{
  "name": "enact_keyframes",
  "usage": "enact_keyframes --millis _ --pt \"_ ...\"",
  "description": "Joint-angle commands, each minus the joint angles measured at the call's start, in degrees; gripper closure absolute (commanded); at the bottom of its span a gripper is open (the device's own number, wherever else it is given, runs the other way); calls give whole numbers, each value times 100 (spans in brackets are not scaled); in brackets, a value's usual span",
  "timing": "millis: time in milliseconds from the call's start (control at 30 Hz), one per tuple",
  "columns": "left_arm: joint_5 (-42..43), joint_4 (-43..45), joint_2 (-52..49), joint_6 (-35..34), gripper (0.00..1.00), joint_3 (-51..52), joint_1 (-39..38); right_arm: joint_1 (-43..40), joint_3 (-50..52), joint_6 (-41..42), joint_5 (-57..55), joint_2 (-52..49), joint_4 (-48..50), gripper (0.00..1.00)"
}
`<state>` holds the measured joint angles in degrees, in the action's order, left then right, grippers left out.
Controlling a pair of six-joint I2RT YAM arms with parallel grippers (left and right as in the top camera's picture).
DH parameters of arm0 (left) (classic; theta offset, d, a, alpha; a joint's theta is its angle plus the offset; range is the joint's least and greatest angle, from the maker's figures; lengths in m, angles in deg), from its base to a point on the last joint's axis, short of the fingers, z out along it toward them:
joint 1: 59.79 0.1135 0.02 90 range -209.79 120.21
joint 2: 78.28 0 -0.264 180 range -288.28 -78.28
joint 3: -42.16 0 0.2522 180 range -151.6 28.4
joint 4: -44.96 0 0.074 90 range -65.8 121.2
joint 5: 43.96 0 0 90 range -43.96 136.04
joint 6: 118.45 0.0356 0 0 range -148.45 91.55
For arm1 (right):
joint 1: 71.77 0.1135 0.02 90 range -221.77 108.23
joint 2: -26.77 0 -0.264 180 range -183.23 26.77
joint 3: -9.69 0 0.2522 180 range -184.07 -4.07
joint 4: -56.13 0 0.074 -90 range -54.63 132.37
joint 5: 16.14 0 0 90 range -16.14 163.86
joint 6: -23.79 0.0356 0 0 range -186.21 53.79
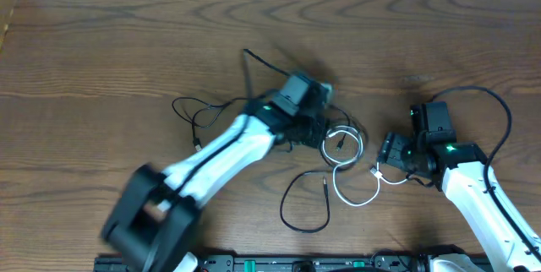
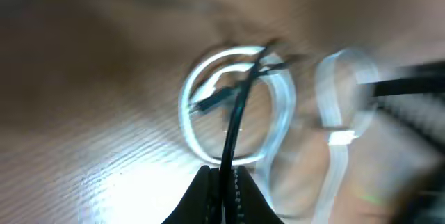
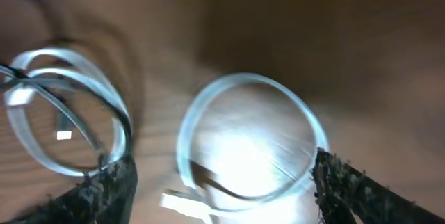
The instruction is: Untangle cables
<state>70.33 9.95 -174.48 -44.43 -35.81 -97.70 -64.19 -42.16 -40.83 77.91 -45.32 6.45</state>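
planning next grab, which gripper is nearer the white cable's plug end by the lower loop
Right. The right gripper is just beside the white cable's plug end, open. The left gripper is farther off, beyond the white coil, shut on the black cable.

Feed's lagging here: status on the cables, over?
Left tool shut on black cable. Right tool open over looped white cable. Both crossed, not yet untangled.

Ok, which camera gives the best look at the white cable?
Overhead: the white cable shows sharpest and most fully, with both loops in frame. Left wrist shows only blurred loops crossed by the black cable; right wrist shows two blurred loops.
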Motion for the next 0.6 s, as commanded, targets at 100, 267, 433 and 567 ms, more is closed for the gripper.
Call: enact_keyframes --millis 100,267,433,567 --pt "503 -223 817 -22 93 -31 94 -7 -31 -1751 2367 20 807 26" --pt "507 -389 876 -20 93 -31 94 -7 -31 -1882 3060 20 1237 27" --pt "662 -422 916 -20 93 -33 107 -7 -31 -1884 2800 20 1268 30" --pt "730 -415 1207 -46 93 -33 164 -7 -31 -1884 2632 20 1231 34"
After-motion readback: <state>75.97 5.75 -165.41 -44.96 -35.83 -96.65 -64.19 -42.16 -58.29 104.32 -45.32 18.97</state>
